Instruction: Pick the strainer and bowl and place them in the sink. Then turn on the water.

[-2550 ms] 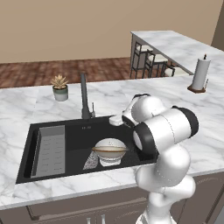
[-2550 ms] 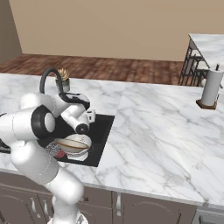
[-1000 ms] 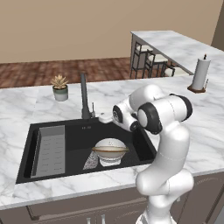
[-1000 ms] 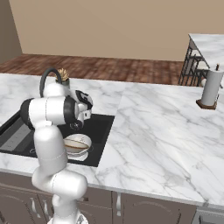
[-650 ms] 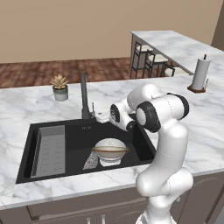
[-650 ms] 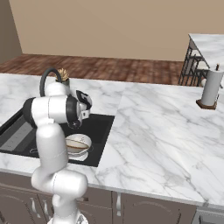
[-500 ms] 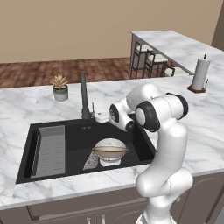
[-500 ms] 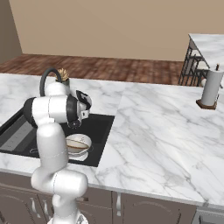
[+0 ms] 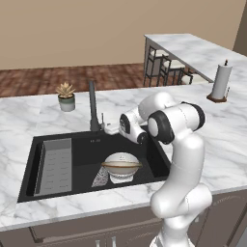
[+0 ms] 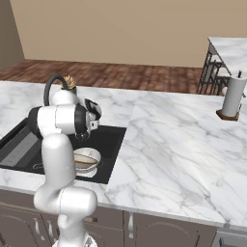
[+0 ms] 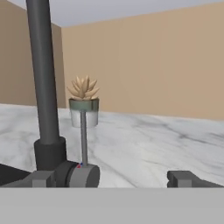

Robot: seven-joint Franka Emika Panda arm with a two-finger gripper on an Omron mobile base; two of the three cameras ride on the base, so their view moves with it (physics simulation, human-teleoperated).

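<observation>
- Looking along the hand view, you have the end effector (image 11: pixel 111 178) spread as wide as it goes and holding nothing; its two dark tips rise at the lower left and lower right of that frame.
- The faucet (image 11: pixel 43 83) fills the left of the hand view as a tall dark upright column, and its thin lever handle (image 11: pixel 83 138) stands upright just right of the column, above a round grey hub at the lower left.
- That is the relation your next move turns on, I judge: the lever sits left of the midline between the tips, close to the left tip, so you need to shift toward frame left before pushing it.
- In the left base view the end effector (image 9: pixel 112 128) hangs at centre frame, just right of the faucet's base (image 9: pixel 94 126) on the bench (image 9: pixel 29 116).
- The bowl (image 9: pixel 121 164) and the strainer (image 9: pixel 101 178) already lie in the sink (image 9: pixel 29 169), lower centre, side by side, the strainer to the left.
- No water runs yet, so that step remains.
- A potted succulent (image 11: pixel 83 101) stands behind the lever.
</observation>
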